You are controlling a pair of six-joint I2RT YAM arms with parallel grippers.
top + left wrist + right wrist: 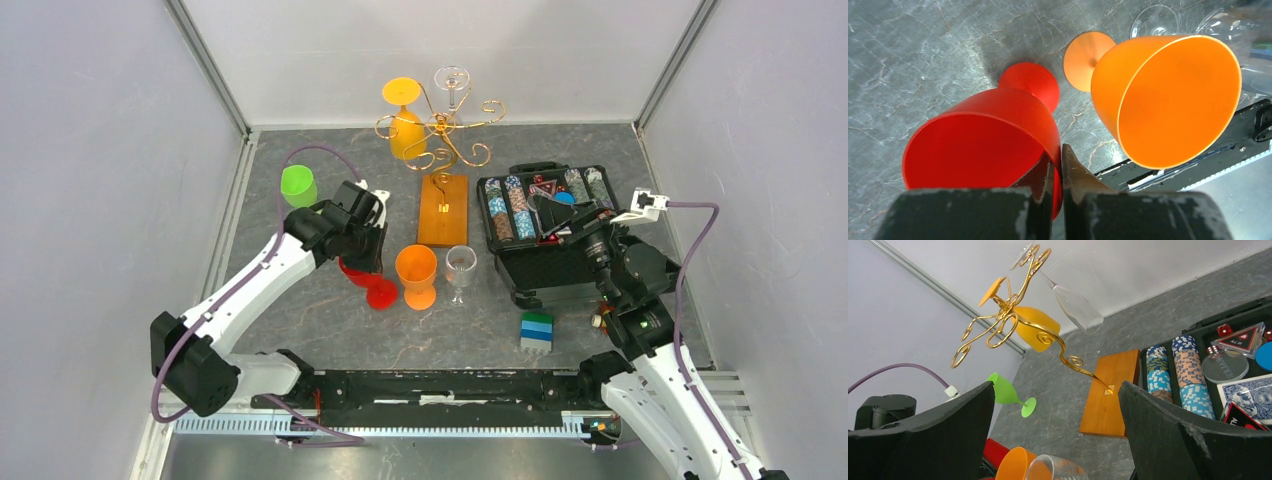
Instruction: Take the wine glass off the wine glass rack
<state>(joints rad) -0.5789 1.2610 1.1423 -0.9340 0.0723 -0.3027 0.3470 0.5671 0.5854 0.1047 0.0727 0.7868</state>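
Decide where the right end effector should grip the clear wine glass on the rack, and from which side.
Likely the clear wine glass bowl, from the side away from the rack post: it hangs inverted below the wire, whose curl crowds the stem.

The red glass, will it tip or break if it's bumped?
Probably tippy: the red glass has a wide bowl over a small foot. It looks like plastic, so it is likely light and hard to break. The left gripper pinches only its rim, so it may swing.
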